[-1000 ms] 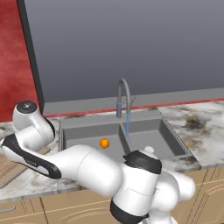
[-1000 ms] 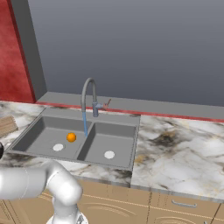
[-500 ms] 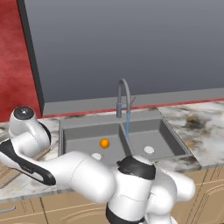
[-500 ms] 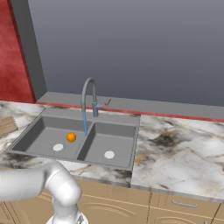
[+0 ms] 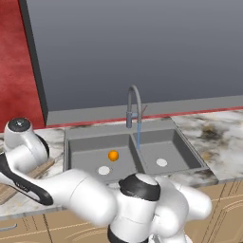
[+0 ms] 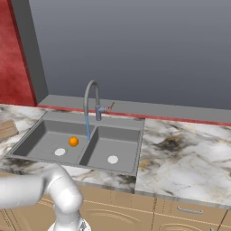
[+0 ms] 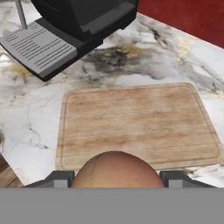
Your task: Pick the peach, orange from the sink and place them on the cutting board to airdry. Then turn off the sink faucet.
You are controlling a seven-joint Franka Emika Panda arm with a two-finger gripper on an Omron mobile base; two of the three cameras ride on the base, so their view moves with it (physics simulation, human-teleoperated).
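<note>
In the hand view my gripper (image 7: 114, 179) is shut on the peach (image 7: 114, 169), a dull reddish-tan fruit that hangs over the near edge of the wooden cutting board (image 7: 140, 118). The board lies bare on the marble counter, left of the sink (image 5: 85, 144); a corner of the board (image 6: 6, 129) appears in the right base view. The bright orange (image 5: 113, 155) (image 6: 73, 141) rests in the left basin near its white drain. A blue stream of water runs from the grey gooseneck faucet (image 5: 134, 102) (image 6: 91, 97).
A black and grey appliance (image 7: 70, 26) with a slotted tray stands on the counter just beyond the board. Marble counter (image 6: 180, 149) stretches to the right of the sink. A red wall panel (image 5: 19, 71) rises at the left.
My arm has swung a little further left, toward the board side of the counter. The orange has stayed in place and the water keeps running.
</note>
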